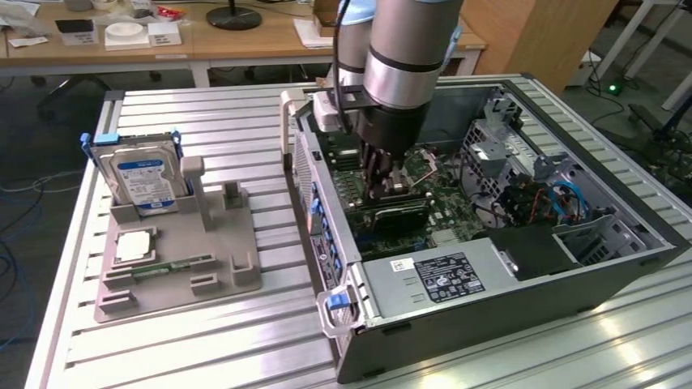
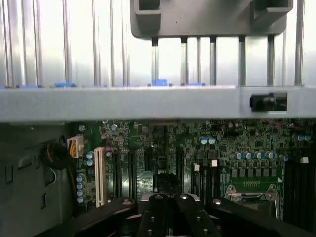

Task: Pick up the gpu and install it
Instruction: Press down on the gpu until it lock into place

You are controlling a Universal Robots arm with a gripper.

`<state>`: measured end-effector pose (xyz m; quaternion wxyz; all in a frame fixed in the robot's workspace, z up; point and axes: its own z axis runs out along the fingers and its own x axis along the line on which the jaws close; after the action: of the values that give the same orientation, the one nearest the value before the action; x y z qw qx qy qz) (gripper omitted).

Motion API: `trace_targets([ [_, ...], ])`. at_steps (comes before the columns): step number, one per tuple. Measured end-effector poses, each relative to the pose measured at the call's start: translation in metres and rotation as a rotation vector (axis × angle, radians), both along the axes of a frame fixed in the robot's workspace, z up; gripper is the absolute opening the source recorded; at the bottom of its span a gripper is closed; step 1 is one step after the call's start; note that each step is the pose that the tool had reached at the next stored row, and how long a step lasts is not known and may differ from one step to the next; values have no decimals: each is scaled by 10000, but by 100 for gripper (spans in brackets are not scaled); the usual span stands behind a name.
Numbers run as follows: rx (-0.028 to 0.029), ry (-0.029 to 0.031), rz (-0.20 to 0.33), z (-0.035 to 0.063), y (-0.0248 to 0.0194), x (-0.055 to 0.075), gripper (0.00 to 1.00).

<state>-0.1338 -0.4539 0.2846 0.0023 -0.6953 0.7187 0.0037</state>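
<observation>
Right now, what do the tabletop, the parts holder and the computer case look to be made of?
Tabletop: ribbed metal, likely aluminium, with a bright sheen between its grooves. Parts holder: matte grey plastic, possibly printed, with blocky moulded slots. Computer case: dark painted sheet metal, by its thin folded edges.

Wooden desks (image 1: 162,49) line the far side, cluttered with papers. A tall wooden cabinet (image 1: 540,36) stands at the exterior view's right. Cables trail across the dark floor (image 1: 44,162).
</observation>
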Motion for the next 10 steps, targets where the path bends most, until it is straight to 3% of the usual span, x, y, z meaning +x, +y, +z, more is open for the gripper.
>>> trace_targets([
  [10,-25,-11,0,61,18,-267,11],
])
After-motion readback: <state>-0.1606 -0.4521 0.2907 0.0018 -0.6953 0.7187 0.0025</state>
